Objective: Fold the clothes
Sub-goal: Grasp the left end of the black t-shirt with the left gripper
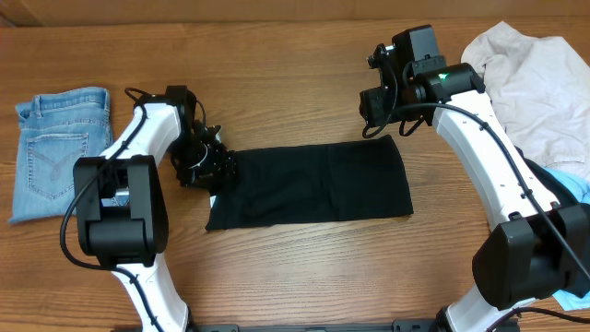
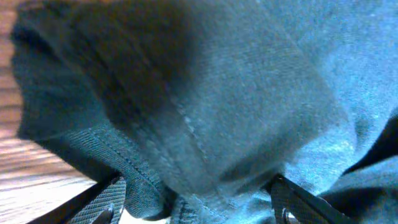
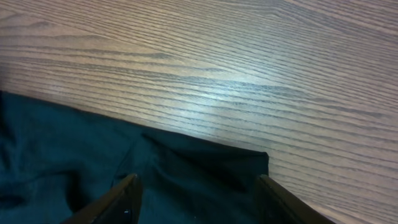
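Observation:
A black garment [image 1: 313, 184] lies flat on the wooden table [image 1: 277, 74], folded into a long rectangle. My left gripper [image 1: 210, 161] is at its left edge. In the left wrist view the dark cloth [image 2: 236, 93] fills the frame and bunches between the spread fingers [image 2: 196, 186], which are open. My right gripper [image 1: 378, 120] hovers over the garment's far right corner. In the right wrist view its fingers [image 3: 198, 180] are open and empty, well above the cloth corner [image 3: 74, 149].
Folded blue jeans [image 1: 55, 152] lie at the left edge. A pile of beige clothing [image 1: 535, 83] sits at the back right, with a light blue piece [image 1: 572, 189] below it by the right arm's base.

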`<state>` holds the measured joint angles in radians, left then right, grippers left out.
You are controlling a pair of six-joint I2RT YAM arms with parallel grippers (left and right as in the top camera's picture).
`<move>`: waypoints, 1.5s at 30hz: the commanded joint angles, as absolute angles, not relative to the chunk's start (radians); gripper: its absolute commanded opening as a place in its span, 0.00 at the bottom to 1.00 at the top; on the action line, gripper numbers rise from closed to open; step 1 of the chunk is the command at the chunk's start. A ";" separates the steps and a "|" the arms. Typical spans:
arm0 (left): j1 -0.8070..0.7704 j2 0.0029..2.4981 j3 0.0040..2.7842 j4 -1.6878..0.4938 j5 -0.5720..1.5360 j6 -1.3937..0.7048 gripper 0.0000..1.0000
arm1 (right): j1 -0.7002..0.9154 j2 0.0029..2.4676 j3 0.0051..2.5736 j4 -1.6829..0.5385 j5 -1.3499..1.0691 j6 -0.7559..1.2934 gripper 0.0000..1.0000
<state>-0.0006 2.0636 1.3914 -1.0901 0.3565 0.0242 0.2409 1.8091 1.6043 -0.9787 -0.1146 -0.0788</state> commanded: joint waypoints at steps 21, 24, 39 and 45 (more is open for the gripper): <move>0.030 2.092 1.339 -1.051 0.245 -0.079 0.04 | 0.238 1.808 1.605 -0.986 -0.105 -0.073 0.61; 0.097 2.092 1.407 -1.101 0.214 -0.078 0.04 | 0.234 1.808 1.605 -0.985 -0.105 -0.073 0.61; 0.360 2.092 2.038 -1.492 0.242 -0.075 0.05 | 0.206 1.808 1.605 -0.999 -0.106 -0.073 0.61; 0.288 2.092 2.117 -1.567 0.428 -0.076 0.09 | 0.206 1.808 1.605 -1.008 -0.106 -0.073 0.61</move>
<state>0.3470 2.0949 2.0857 -1.5570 0.2905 -0.0723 0.2092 1.8091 1.6043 -1.0042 -0.1143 -0.0784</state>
